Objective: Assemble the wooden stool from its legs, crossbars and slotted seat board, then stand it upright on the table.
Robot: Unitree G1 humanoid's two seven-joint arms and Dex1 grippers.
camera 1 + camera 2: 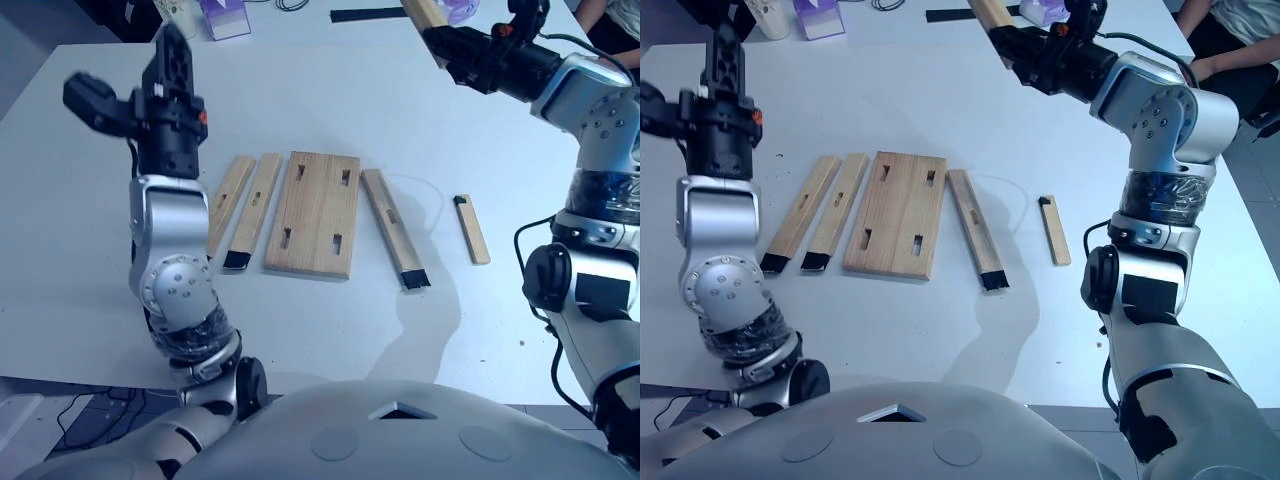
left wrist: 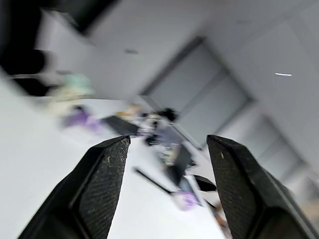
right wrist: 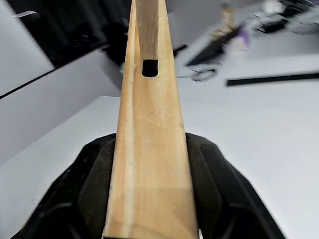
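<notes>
On the white table (image 1: 80,260), head views: seat board (image 1: 312,213) lies flat, its four slots facing up. Just to its left are two legs side by side, the outer leg (image 1: 230,203) and the inner leg (image 1: 257,208), neither touching the board, black ends toward the robot. Just right of the board is a third leg (image 1: 392,227), black end also near. Farther right, well apart, is a short crossbar (image 1: 472,229), black end away. Left gripper (image 1: 172,62) is raised above the table's left side. Right gripper (image 1: 1025,45) is high over the far edge, clamped on a fourth leg (image 1: 992,12).

Left wrist view: left gripper's fingers (image 2: 104,189) are spread, with nothing between them; blurred room beyond.

Right wrist view: the fourth leg runs lengthwise out between the black pads (image 3: 94,189), pinched on both sides. A dark slot (image 3: 149,67) shows farther along it.
</notes>
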